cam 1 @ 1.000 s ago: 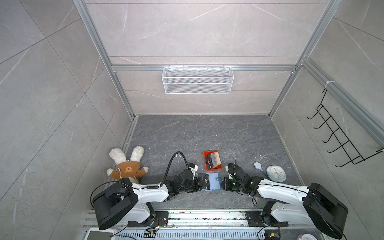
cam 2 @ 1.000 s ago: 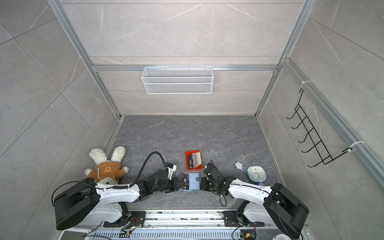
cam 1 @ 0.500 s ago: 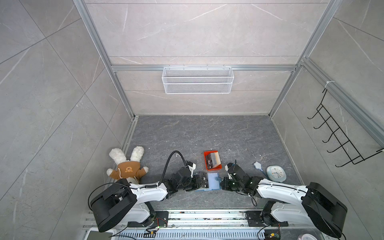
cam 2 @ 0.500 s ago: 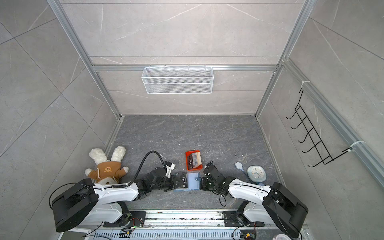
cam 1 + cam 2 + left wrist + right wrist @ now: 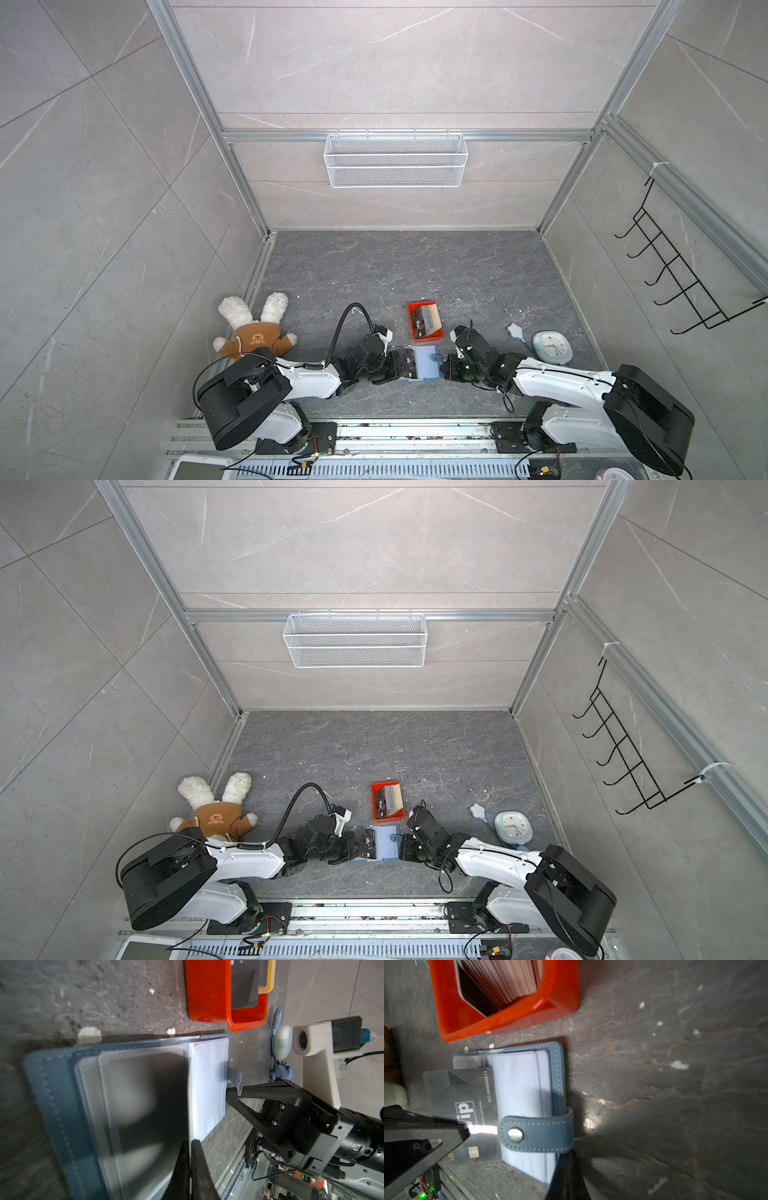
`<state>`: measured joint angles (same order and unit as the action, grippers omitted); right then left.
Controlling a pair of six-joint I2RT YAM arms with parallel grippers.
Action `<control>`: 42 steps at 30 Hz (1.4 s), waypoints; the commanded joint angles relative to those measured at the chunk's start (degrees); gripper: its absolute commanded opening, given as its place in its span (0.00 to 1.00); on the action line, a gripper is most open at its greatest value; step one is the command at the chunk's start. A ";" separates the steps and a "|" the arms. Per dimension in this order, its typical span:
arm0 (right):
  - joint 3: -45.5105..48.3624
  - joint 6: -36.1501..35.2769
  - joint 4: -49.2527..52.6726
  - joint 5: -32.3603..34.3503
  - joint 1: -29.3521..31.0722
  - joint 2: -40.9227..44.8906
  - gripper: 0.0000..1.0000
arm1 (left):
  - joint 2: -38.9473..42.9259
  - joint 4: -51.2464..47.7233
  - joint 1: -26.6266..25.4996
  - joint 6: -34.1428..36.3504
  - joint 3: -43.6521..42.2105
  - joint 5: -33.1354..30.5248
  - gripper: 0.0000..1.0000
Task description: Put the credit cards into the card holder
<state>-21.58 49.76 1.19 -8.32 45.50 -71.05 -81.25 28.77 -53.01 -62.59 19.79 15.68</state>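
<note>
Left gripper [image 5: 190,1145]: clamped on one credit card [image 5: 463,1088]; right gripper [image 5: 230,1094] closed.
One blue card holder [image 5: 428,361], open; one orange tray [image 5: 409,316], stacked cards [image 5: 430,320].

blue card holder [image 5: 426,362] lies open; dark credit cards [image 5: 428,322] near.

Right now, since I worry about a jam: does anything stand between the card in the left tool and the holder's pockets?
No: the snap tab stands up at the card holder's right edge, away from the card. The right tool pinches the holder's rim beside it.
</note>
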 commanded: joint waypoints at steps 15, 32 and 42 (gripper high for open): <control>1.35 0.27 2.15 0.54 0.48 -1.20 0.02 | -5.21 8.21 1.86 -1.27 -0.69 5.08 0.00; 1.41 0.52 2.54 0.67 0.52 -1.21 0.02 | -10.29 12.13 2.04 -3.28 -0.83 7.56 0.00; 1.37 0.05 4.06 1.78 0.56 -0.85 0.02 | -11.67 8.02 2.04 -3.55 1.60 7.59 0.10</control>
<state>-21.58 49.78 1.26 -8.14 45.54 -71.09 -92.09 41.56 -50.96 -66.30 20.32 23.07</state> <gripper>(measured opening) 0.050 0.094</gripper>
